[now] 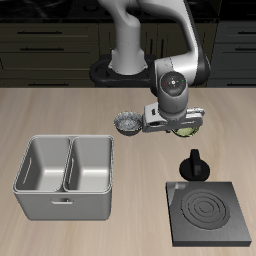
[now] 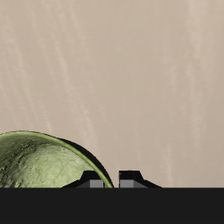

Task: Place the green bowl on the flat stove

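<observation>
The gripper (image 1: 183, 124) hangs over the back half of the table (image 1: 60, 110), tilted, with its jaws at the green bowl (image 1: 187, 128). In the wrist view the two grey fingertips (image 2: 131, 178) stand close to each other just beside the bowl's rim (image 2: 83, 157), one tip seeming to meet that rim, yet whether the jaws are clamped on it or merely close I cannot tell. Whether the bowl rests on the table or is lifted clear of it is also unclear in the exterior view.

The green bowl (image 2: 39, 166) is small and round, olive yellow-green, with a thin darker rim and a mottled, bumpy inside; only part of it shows in the wrist view.

In the exterior view, at 9 o'clock from the gripper and near it sits a grey-silver patterned bowl (image 1: 127, 123). At 6 o'clock, nearer the table's front edge, stands the stove's small black knob, and beyond it, at the front edge, lies the flat stove (image 1: 212, 212), a dark grey square plate with concentric ring marks. At about 8 o'clock rests a double-basin grey metal tray (image 1: 66, 178).

The table is pale beige wood with faint streaks. Behind it stand dark cabinets with drawer handles (image 1: 40, 45).
</observation>
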Controlling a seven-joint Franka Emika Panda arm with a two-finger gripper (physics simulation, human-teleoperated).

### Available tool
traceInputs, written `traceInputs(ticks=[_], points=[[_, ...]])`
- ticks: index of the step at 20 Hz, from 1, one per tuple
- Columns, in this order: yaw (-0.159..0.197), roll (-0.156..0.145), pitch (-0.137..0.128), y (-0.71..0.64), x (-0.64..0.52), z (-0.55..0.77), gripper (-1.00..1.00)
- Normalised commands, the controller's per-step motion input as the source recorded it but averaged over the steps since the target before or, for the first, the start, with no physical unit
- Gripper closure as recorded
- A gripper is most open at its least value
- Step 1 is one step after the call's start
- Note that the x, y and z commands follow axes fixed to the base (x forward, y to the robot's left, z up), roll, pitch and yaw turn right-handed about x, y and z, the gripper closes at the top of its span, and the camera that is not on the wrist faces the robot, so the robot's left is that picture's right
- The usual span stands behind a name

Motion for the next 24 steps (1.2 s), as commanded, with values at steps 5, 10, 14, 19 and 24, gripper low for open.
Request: traceInputs(ticks=[5,10,14,19,24], points=[[-0.015,0.013,-0.038,-0.08,0.01,0.18,1.0],[0.007,-0.008,-0.078,-0.1,0.09,0.42,1.0],[0.03,-0.059,-0.146,-0.21,0.12,0.79,1.0],[0.01,-0.012,-0.14,-0.04,-0.05,0.87,1.0],[-0.008,-0.022,-0.125,-0.09,-0.03,0.66,1.0]])
